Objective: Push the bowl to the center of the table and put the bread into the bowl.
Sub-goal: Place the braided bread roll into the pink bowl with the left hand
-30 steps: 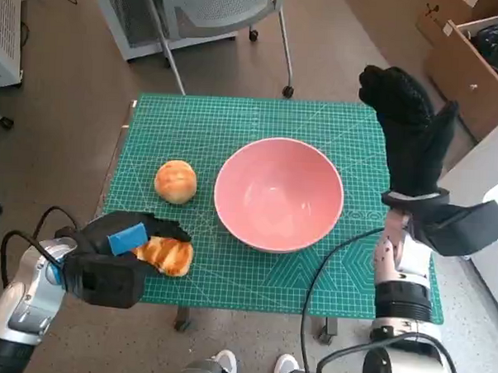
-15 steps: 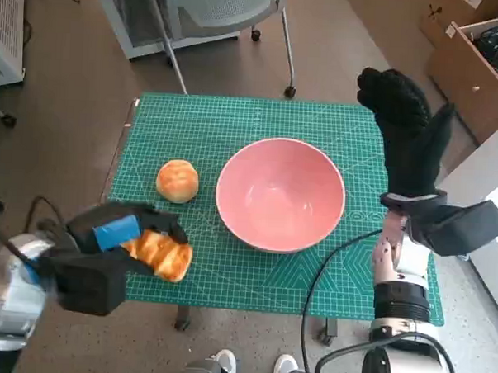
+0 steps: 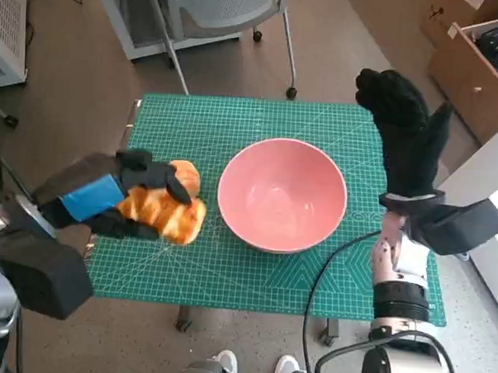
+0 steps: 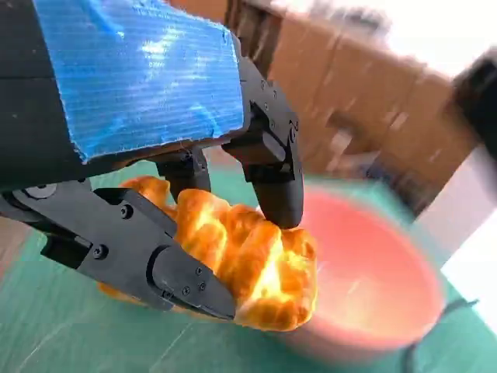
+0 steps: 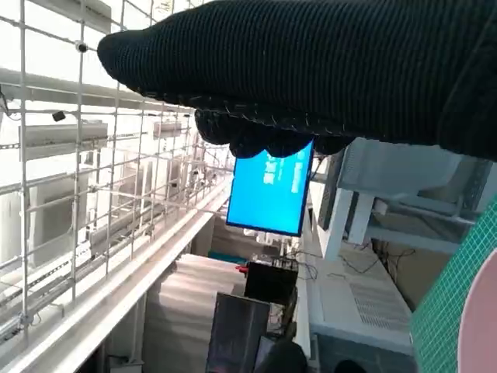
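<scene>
Gripping ridged bread (image 3: 167, 214) (glossy, golden)

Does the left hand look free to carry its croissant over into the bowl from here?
Probably yes: the left hand holds the croissant just beside the bowl, with nothing between them.

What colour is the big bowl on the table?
The bowl is pink, clearest in the head view.

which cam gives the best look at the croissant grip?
Left wrist view: the croissant is in the middle of the frame, pinched between the left hand's black fingers, with the pink bowl blurred behind. The head view shows it partly covered by that hand, beside a round bun. The right wrist view doesn't show it.
</scene>
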Motion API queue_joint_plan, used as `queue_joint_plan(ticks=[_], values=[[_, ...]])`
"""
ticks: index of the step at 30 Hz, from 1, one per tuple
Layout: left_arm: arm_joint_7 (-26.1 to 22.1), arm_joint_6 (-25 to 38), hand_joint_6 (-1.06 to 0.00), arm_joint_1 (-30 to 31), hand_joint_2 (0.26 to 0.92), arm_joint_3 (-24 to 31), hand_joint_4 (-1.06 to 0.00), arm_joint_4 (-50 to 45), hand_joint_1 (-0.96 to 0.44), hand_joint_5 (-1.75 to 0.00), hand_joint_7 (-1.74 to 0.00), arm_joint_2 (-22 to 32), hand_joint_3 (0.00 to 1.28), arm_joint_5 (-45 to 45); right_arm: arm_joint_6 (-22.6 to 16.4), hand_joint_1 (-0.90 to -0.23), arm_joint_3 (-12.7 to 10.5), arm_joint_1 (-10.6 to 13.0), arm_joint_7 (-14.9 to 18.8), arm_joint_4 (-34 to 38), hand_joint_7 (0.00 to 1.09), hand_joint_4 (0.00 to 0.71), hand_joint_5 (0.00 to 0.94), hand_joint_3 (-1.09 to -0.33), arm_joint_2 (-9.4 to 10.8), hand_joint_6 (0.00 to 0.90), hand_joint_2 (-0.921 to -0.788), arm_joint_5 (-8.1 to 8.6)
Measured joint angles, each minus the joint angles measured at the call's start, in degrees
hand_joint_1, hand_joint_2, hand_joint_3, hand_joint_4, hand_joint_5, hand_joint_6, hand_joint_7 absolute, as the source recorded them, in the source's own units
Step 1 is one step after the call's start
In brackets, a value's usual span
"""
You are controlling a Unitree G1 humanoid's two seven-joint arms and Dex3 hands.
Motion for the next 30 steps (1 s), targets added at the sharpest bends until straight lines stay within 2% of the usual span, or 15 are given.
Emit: queue_joint_plan(ticks=[5,12,22,30], values=[[2.3,-0.1,-0.71,-4.7,0.92,-1.9,-0.67,0.9,0.0,-1.15,-1.13,-2.3,0.04,0.6,-0.1,-0.596,-0.1,0.0,0.0,0.0,0.37,0.219,0.001,-0.754,0.0,0.093,-0.921,0.11],[5.3,-1.7,-0.74,-11.2,0.909,-7.5,-0.69,4.3,0.0,-1.14,-1.08,-7.2,0.04,4.7,-0.1,-0.614,-0.3,0.0,0.6,-0.1,0.37,0.22,0.001,-0.752,0.0,0.097,-0.921,0.37],[4.9,-3.7,-0.71,-18.2,0.92,-15.5,-0.67,15.4,0.0,-1.16,-1.12,-13.8,0.04,6.7,-0.2,-0.616,-0.6,0.9,0.8,-1.7,0.36,0.222,0.001,-0.755,-0.3,0.091,-0.921,0.36],[5.6,-8.7,-0.69,-22.6,0.92,-19.6,-0.65,26.8,0.0,-1.25,-1.07,-19.0,0.06,8.1,-0.2,-0.61,-0.9,3.0,-0.2,-4.0,0.37,0.22,0.0,-0.76,-0.6,0.088,-0.921,0.1]])
